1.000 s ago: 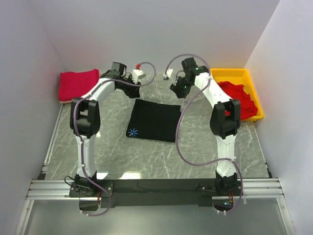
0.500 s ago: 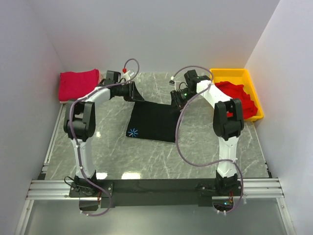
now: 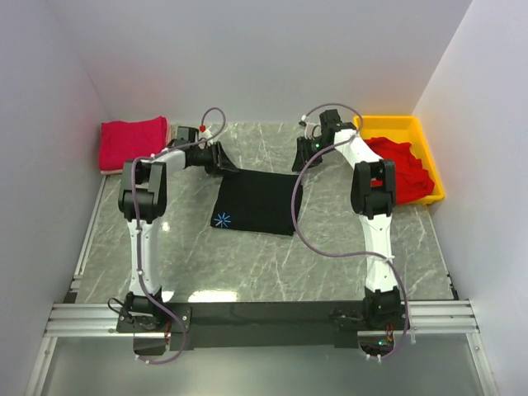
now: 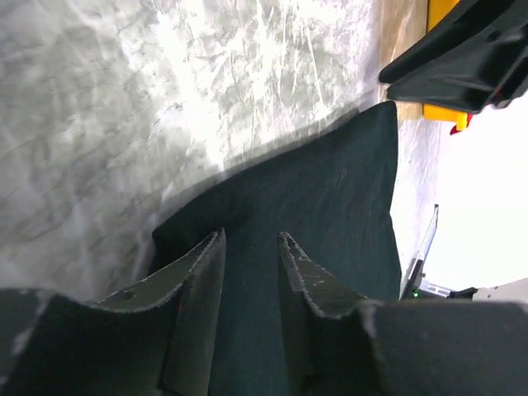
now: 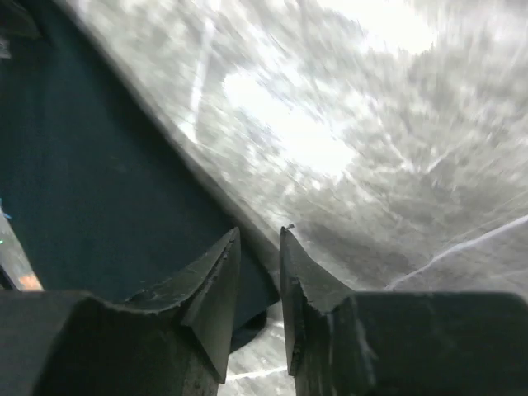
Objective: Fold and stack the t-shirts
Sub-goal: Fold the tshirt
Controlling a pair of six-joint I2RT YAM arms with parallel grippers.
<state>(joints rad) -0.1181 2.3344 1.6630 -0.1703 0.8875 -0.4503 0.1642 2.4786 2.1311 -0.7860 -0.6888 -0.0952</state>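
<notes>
Black t-shirt (image 3: 256, 202): arms stretched low, left claw (image 4: 247, 239), right claw (image 5: 260, 235) narrow at its far corners.

Your left arm (image 3: 142, 196) and right arm (image 3: 370, 186) both stretch far forward, elbows up, forearms turned in toward each other. The left gripper (image 4: 252, 241) sits low and nearly level, fingers a narrow gap apart. The right gripper (image 5: 259, 234) points down and inward, its fingers closer together; the blurred wrist view doesn't settle whether they pinch anything.
</notes>
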